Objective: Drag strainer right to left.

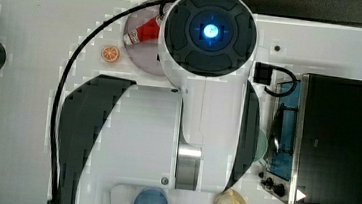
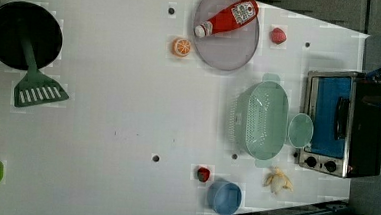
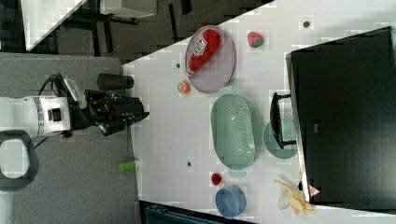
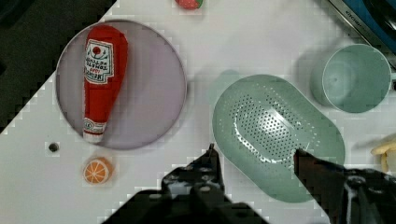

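We see gripper [image 4: 254, 156] spread wide, holding nothing, above strainer [image 4: 278, 135] rim; strainer beside oven [image 2: 345, 124], well in from surface [image 2: 128, 108] edge, awaiting drag.

Strainer [image 2: 261, 120]: pale green oblong plastic colander, rounded ends, wide rim, many small holes. Sits upright, open side up, empty, on the white worktop [image 2: 128, 108]. Long axis runs up-down in the left view; lies toward the left view's right.
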